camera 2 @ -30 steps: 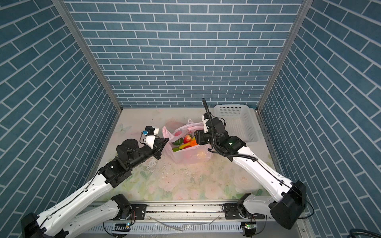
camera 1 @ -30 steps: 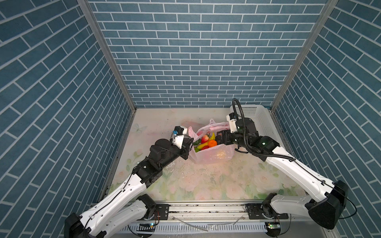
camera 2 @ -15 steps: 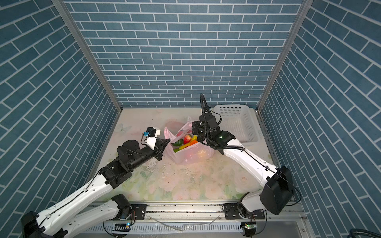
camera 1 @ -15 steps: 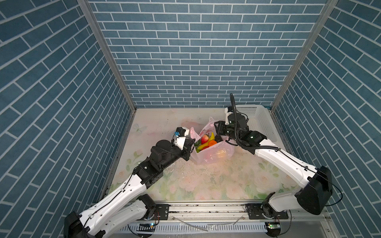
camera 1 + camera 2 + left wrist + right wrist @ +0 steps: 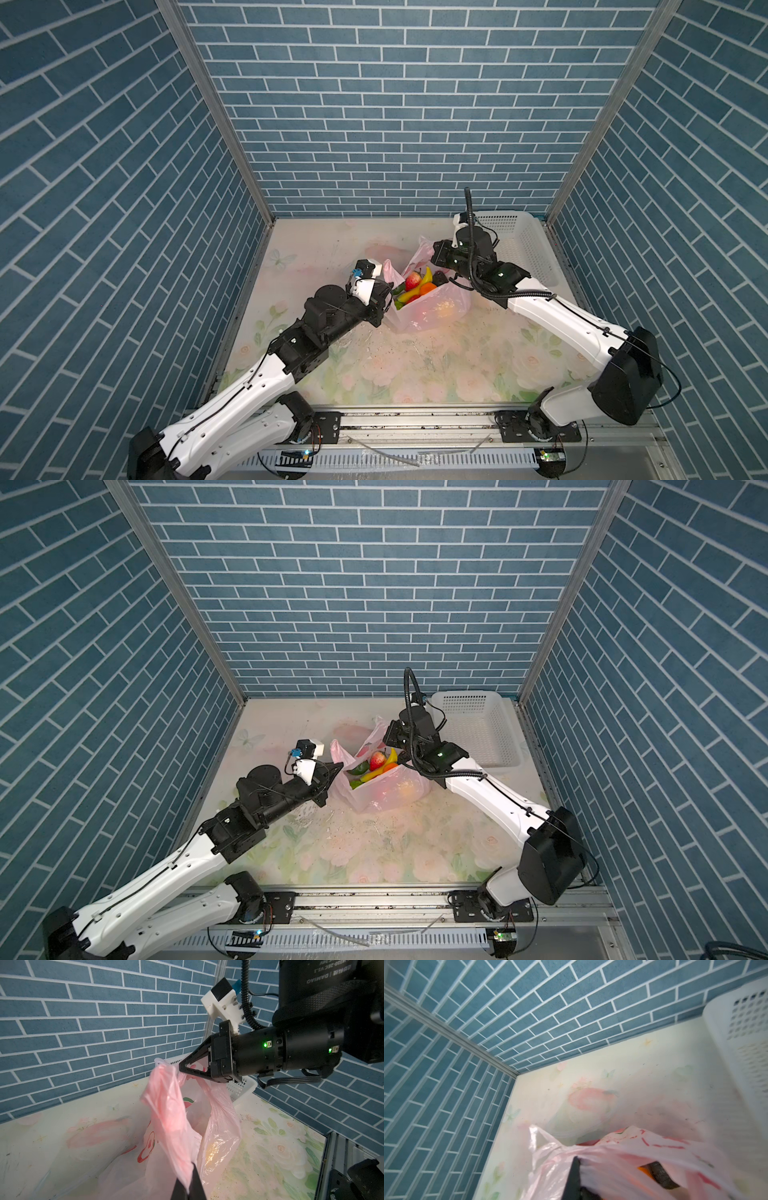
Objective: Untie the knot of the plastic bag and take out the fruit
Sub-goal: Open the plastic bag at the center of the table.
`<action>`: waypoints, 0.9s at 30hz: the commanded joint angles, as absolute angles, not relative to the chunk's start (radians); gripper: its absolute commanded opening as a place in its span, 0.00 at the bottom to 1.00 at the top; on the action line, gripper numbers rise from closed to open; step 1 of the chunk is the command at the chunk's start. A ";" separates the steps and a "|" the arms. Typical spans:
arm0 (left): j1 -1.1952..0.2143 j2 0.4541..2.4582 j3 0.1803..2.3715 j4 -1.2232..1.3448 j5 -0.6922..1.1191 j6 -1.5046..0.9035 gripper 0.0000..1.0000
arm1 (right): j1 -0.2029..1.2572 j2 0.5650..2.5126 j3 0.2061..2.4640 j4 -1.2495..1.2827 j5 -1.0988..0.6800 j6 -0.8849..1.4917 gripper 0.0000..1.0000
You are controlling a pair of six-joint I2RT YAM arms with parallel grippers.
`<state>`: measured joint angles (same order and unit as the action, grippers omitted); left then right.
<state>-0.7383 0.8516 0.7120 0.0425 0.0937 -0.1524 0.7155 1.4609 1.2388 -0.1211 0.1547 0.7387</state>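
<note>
At bench point(image 5: 415, 374) centre the bag point(image 5: 432, 309) is held with its rim clamped by the left gripper point(image 5: 337, 767) at 8 o'clock and the right gripper point(image 5: 180, 1067) at 2 o'clock, mouth facing up and stretched long along that line; untying is judged done, and one grip must be freed to lift out the fruit point(image 5: 415, 283).

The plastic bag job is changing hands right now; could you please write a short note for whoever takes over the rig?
Left gripper: shut on one side of the plastic bag at its rim.
Right gripper: shut on the opposite side, at a handle loop.
Bag mouth is held open between them; the fruit sits inside. White basket is beside the right arm.
Done: the bag looks untied.
Left: take the fruit out.
</note>
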 commanded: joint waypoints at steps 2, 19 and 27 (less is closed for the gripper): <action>-0.744 0.839 0.701 0.060 0.037 -0.140 0.00 | 0.696 1.424 1.288 -0.165 0.107 0.762 0.00; -0.709 0.839 0.681 -0.002 -0.111 -0.110 0.00 | 0.357 1.198 1.353 -0.817 -0.384 0.519 0.00; -0.688 0.824 0.693 -0.031 -0.132 -0.088 0.00 | 0.285 1.192 1.351 -0.906 -0.053 0.388 0.00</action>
<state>-0.6998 0.8421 0.6884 -0.0032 -0.1093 -0.1108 0.3054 1.1954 1.3209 -0.8303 -0.1925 0.4801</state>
